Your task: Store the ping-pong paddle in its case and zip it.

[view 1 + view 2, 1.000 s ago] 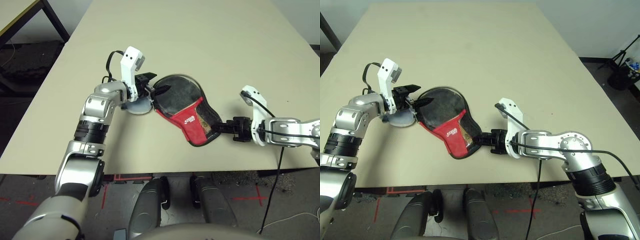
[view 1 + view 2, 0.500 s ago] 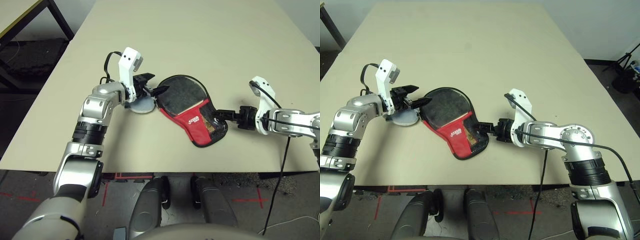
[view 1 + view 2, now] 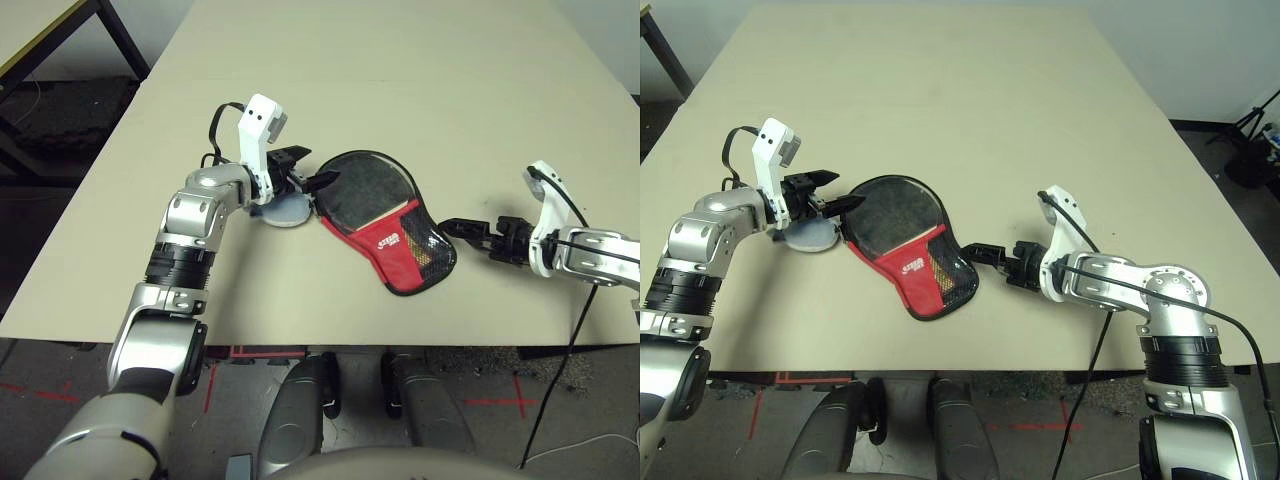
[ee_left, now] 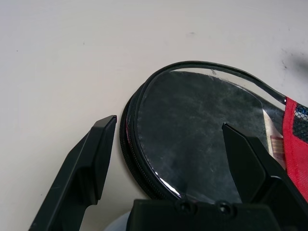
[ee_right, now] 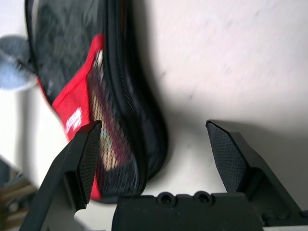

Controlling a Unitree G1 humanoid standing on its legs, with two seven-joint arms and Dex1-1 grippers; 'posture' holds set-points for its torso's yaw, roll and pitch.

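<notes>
The black and red case [image 3: 388,232] lies flat on the table, round end toward my left arm. The ping-pong paddle sits inside it: its black face [image 4: 192,130] shows through a clear panel and its tan handle [image 5: 109,144] through the mesh pocket. My left gripper [image 3: 318,166] hovers open at the round end, one finger on each side of the zipped rim [image 4: 139,159], touching nothing. Just off the narrow end, my right gripper [image 3: 985,250] is open and holds nothing; one fingertip is right at the case's edge.
A small grey-blue pouch [image 3: 283,210] lies under my left gripper, touching the case's round end. The beige table [image 3: 400,80] stretches bare far beyond the case. Its front edge [image 3: 300,345] runs close below the case.
My right gripper has let go of the case's narrow end, opened, and drawn back to the right. The left gripper has stayed in place. The camera has shifted slightly.
</notes>
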